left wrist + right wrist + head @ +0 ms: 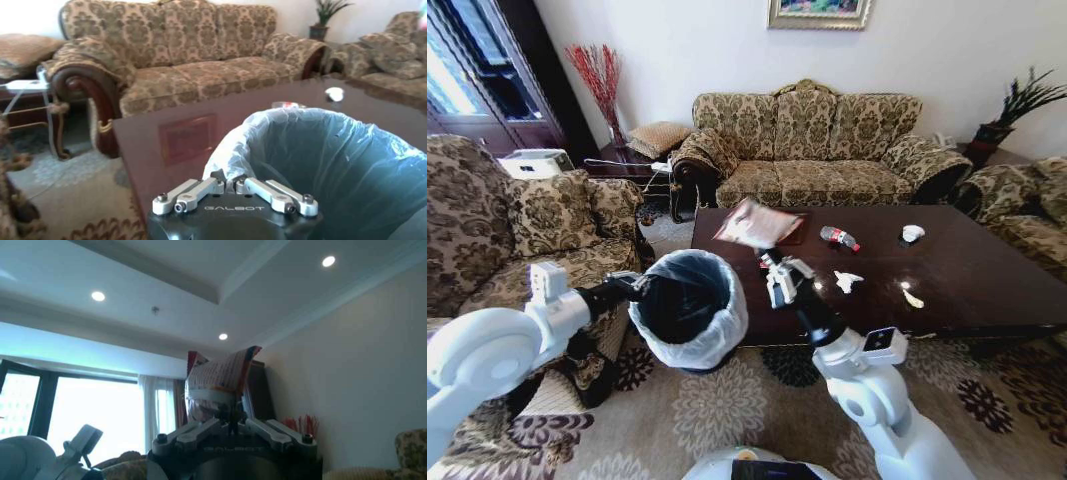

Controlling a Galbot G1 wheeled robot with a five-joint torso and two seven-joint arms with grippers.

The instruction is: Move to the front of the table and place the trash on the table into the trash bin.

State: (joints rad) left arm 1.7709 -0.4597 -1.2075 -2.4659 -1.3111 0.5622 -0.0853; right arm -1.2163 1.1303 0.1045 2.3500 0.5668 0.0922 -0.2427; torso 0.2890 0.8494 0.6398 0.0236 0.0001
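My right gripper [770, 263] is shut on a pinkish packet [757, 224] and holds it up above the near left corner of the dark wooden table [987, 270]. In the right wrist view the packet [217, 376] stands upright out of that gripper [230, 419], against the ceiling. My left gripper [641, 286] is shut on the bagged rim of the black trash bin [689, 305], just left of the table. The pinch on the rim shows in the left wrist view [230, 180]. On the table lie a clear bottle [839, 237], two crumpled white papers [912, 233] [847, 281] and a yellowish scrap [912, 297].
A patterned sofa [812, 145] stands behind the table, with armchairs at the left [487, 230] and right [1027, 215]. A small side table [622, 160] with red twigs is in the back left corner. Patterned carpet [727, 400] covers the floor in front.
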